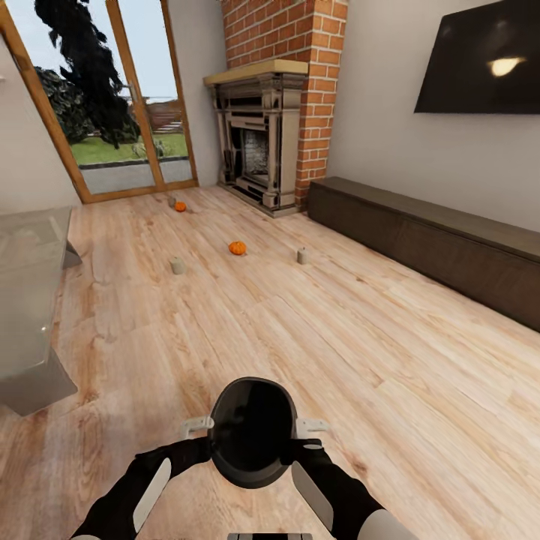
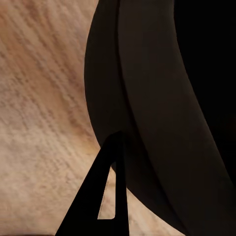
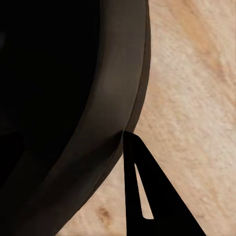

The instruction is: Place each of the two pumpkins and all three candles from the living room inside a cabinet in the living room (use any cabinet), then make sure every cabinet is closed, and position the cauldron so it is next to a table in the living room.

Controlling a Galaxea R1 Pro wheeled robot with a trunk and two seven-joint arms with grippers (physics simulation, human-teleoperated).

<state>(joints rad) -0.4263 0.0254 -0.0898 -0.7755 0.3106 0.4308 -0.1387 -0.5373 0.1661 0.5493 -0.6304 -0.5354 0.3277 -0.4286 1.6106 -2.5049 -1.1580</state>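
Held the black cauldron (image 1: 251,435) between left gripper (image 1: 196,427) and right gripper (image 1: 309,429), jaws clenched on its rim; looked empty inside. Far off, shut cabinet (image 1: 435,240).

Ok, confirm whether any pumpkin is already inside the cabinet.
No: both pumpkins lie on the wooden floor, and the cabinet is shut.

No readable text — no labels, brands, numbers, signs anywhere.
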